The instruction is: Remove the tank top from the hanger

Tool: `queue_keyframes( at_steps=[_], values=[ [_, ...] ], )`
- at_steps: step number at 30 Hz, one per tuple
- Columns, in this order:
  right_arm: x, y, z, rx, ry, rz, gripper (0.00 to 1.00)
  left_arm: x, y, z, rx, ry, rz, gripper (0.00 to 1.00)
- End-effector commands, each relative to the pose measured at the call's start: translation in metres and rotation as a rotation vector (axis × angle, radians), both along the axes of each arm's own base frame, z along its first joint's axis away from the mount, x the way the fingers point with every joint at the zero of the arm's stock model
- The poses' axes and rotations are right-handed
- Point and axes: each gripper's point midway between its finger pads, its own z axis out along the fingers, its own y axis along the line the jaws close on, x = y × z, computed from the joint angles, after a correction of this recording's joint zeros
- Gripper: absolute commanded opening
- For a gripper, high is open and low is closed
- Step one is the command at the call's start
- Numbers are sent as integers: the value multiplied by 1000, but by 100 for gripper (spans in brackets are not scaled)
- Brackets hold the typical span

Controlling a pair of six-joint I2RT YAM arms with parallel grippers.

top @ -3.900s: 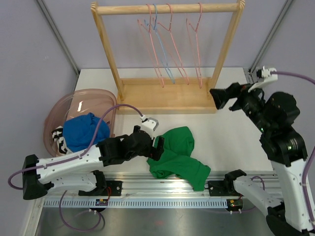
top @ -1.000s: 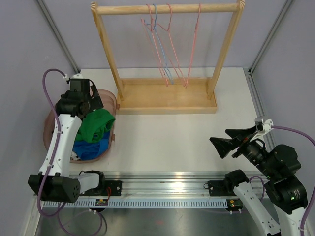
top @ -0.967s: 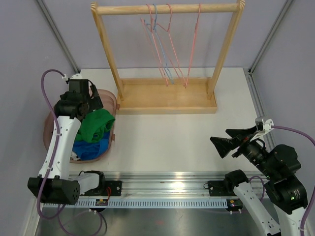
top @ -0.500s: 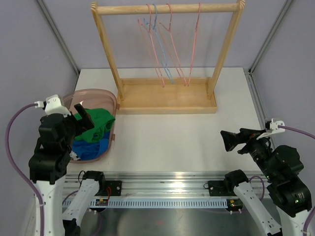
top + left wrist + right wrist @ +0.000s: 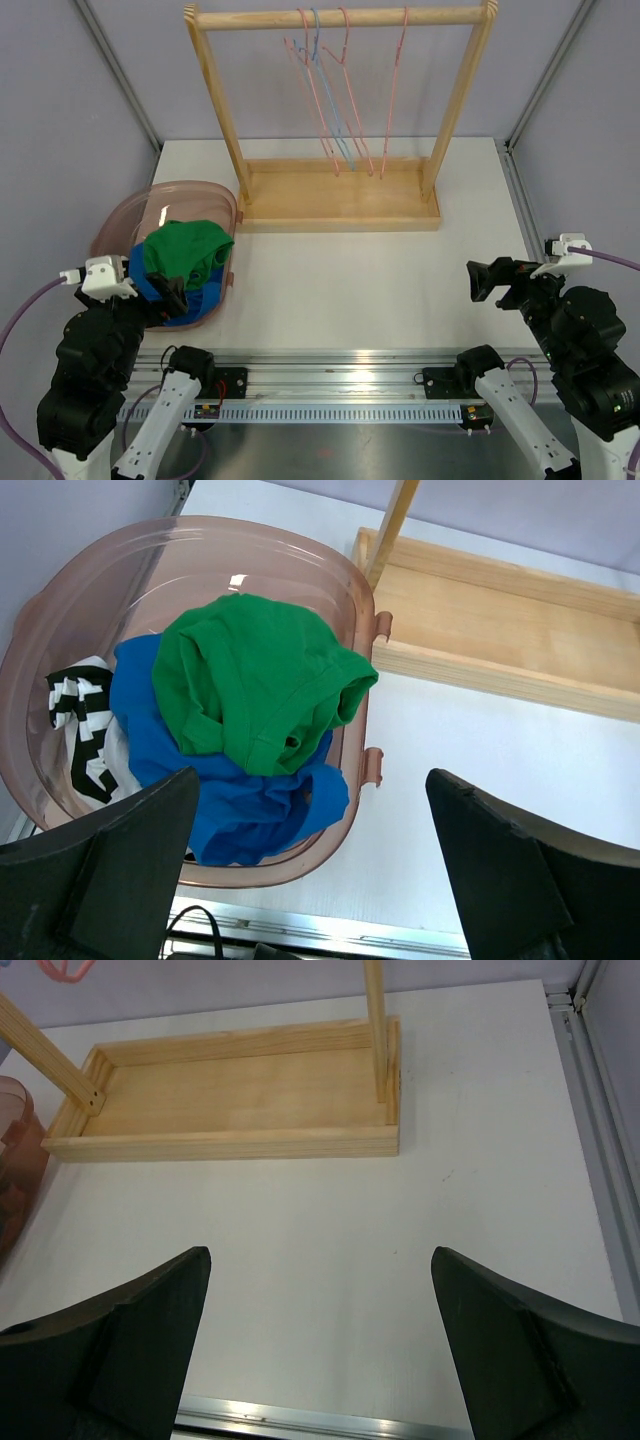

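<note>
The green tank top (image 5: 186,250) (image 5: 255,680) lies crumpled in the pink basket (image 5: 118,214) (image 5: 60,610), on top of a blue garment (image 5: 250,815). Several pink and blue wire hangers (image 5: 336,100) hang bare on the wooden rack (image 5: 340,196). My left gripper (image 5: 166,300) (image 5: 312,780) hovers open at the basket's near edge, holding nothing. Over the right side of the table my right gripper (image 5: 490,281) (image 5: 320,1255) is open too, with only bare table between its fingers.
A black-and-white striped cloth (image 5: 78,725) sits at the basket's left side. The rack's wooden base tray (image 5: 235,1100) stands across the back of the table. A metal rail (image 5: 330,385) runs along the near edge.
The left arm has let go of the green tank top over the basket and drawn back to the near left edge. The right arm has pulled back to the right.
</note>
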Motion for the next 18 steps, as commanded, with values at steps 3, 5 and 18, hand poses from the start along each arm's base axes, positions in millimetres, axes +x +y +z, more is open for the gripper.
queue_keyframes(
  at_steps=[3, 5, 18],
  values=[
    [-3, -5, 2, -19, -22, -14, 99, -8, 3, 1, 30, -66, -23, 99],
    [-2, -4, 2, -14, -21, -10, 100, -9, 2, 2, 32, -78, -30, 99],
    [6, 3, -1, 7, -33, 9, 100, -4, -8, -2, 9, -78, -76, 99]
  ],
)
